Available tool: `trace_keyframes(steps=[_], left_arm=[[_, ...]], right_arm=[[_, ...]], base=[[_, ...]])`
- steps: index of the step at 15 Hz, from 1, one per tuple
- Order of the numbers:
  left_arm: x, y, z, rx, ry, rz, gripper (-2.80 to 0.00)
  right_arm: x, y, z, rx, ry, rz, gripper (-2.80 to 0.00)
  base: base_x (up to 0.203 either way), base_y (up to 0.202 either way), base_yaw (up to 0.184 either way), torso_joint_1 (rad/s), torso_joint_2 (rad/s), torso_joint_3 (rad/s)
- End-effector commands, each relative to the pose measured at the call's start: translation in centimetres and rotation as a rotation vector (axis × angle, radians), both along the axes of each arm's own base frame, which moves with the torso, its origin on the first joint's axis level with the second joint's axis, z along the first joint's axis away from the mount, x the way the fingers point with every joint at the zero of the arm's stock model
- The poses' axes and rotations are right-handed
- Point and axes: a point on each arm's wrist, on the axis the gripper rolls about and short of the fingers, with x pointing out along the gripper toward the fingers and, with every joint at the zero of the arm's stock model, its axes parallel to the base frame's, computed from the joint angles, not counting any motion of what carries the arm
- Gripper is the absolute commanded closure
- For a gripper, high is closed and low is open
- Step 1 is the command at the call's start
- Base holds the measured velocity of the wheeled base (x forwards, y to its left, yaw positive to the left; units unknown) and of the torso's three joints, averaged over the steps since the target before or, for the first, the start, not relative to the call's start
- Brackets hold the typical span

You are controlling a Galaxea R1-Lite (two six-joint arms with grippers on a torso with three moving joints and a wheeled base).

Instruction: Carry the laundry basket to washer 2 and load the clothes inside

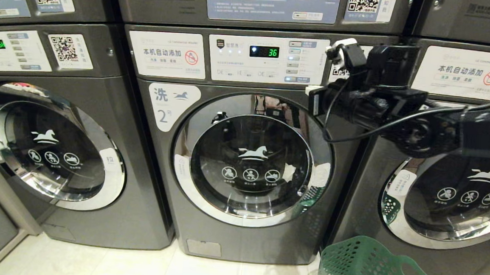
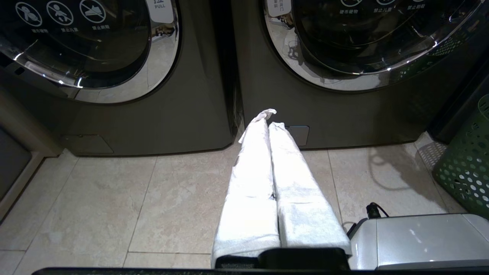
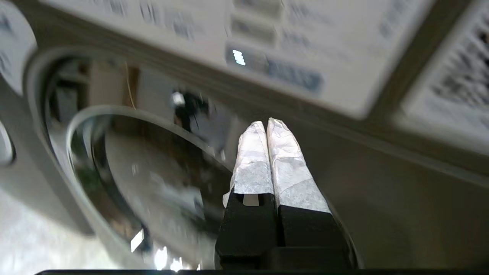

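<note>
The right gripper [image 3: 266,126] — pinched closed, empty — hangs near washer 2's door [image 1: 252,159]; closed fingers could skid off the door rim.

Washer 2 [image 1: 248,154] stands between two other washers, one to its left [image 1: 57,143] and one to its right [image 1: 445,196]. On the floor [image 1: 135,267] before its lower right corner sits the basket [image 1: 368,270]. The right arm [image 1: 400,108] reaches across its upper right corner.
</note>
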Motion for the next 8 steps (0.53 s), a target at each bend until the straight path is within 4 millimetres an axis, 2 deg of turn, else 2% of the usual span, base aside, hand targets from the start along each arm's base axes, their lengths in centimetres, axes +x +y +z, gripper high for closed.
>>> trace_keyframes(steps=[1, 4, 8], left_arm=[[0.0, 0.0, 0.0, 0.000, 0.001, 0.000, 0.00], [0.0, 0.0, 0.0, 0.000, 0.001, 0.000, 0.00], [0.0, 0.0, 0.0, 0.000, 0.001, -0.001, 0.00]], right_arm=[[-6.0, -2.6, 3.3, -0.029, 0.057, -0.043, 0.00], [-13.9, -6.4, 0.9, -0.066, 0.262, -0.141, 0.00], [-24.6, -11.3, -4.1, -0.018, 0.367, -0.171, 0.00]], base=[[0.000, 0.000, 0.000, 0.000, 0.00, 0.000], [0.000, 0.000, 0.000, 0.000, 0.00, 0.000], [0.000, 0.000, 0.000, 0.000, 0.00, 0.000]])
